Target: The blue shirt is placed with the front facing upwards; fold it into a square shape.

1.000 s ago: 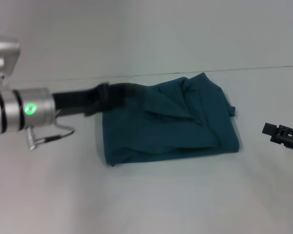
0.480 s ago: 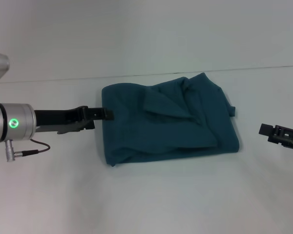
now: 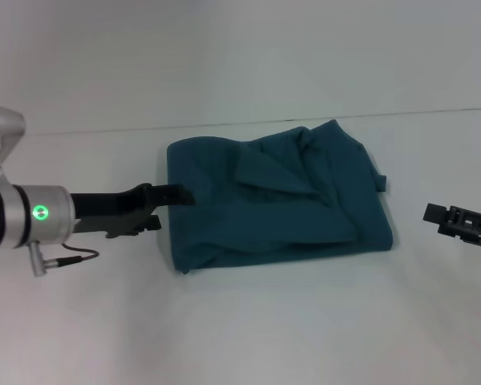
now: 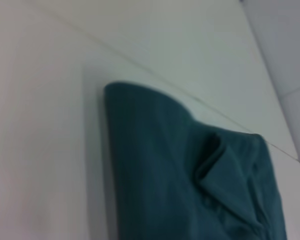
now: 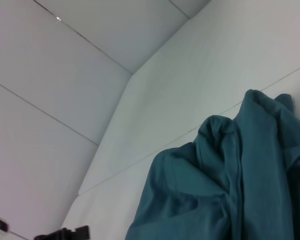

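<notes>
While the white table (image 3: 248,321) fills nearly all of the head view, the blue shirt (image 3: 280,200) is the largest item lying on it, near the centre and close to the far seam between two parts of the table top. The shirt lies folded into a rough rectangle. Its left edge and near edge are fairly straight; its upper right portion is bunched into raised creases, and a small tab of fabric sticks out at the right edge. No print or neck label is visible on the exposed side.

The left arm reaches in from the left side, its silver wrist section carrying a green light. The left gripper (image 3: 176,194) sits at the shirt's left edge, its dark tip just overlapping or touching the cloth; contact cannot be confirmed. Its fingers are parted, and no fabric is seen lifted. The left wrist view shows only the shirt (image 4: 190,180) on the table, with none of that arm's own fingers.

The right gripper (image 3: 457,220) hangs at the right border, well apart from the shirt and partly cut off by the frame. Its finger position cannot be determined. The right wrist view shows the bunched side of the shirt (image 5: 225,185).
</notes>
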Robot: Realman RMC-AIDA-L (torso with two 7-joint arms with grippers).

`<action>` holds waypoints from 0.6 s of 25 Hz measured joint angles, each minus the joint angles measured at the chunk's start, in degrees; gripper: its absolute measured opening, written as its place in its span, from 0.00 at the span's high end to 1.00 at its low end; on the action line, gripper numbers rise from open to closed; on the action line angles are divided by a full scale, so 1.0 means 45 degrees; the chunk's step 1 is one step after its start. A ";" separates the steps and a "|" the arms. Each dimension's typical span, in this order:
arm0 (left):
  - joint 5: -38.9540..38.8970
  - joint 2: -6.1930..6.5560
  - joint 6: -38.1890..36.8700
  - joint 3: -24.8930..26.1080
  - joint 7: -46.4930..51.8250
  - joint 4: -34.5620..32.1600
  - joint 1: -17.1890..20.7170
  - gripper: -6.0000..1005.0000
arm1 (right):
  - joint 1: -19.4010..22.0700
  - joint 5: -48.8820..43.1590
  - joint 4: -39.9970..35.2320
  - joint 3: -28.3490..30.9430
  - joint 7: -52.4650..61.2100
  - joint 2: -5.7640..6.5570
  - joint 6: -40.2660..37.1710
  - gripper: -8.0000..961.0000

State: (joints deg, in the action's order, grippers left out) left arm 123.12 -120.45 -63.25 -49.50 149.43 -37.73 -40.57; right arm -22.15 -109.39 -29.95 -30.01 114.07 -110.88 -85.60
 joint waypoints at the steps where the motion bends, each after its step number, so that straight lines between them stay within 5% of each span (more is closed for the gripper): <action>1: 0.0000 -0.0050 0.0168 0.0020 0.0078 0.0203 -0.0061 0.12 | -0.0004 0.0002 0.0001 -0.0005 -0.0006 -0.0012 0.0003 0.13; 15: 0.0009 -0.0262 0.1627 -0.0131 0.0165 0.1597 -0.0573 0.12 | 0.0030 0.0013 0.0014 0.0023 -0.0063 -0.0028 0.0001 0.14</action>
State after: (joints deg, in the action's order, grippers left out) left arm 123.16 -121.63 -55.93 -50.09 150.17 -30.54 -43.15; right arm -22.02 -109.33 -29.88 -29.90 113.79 -111.00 -85.60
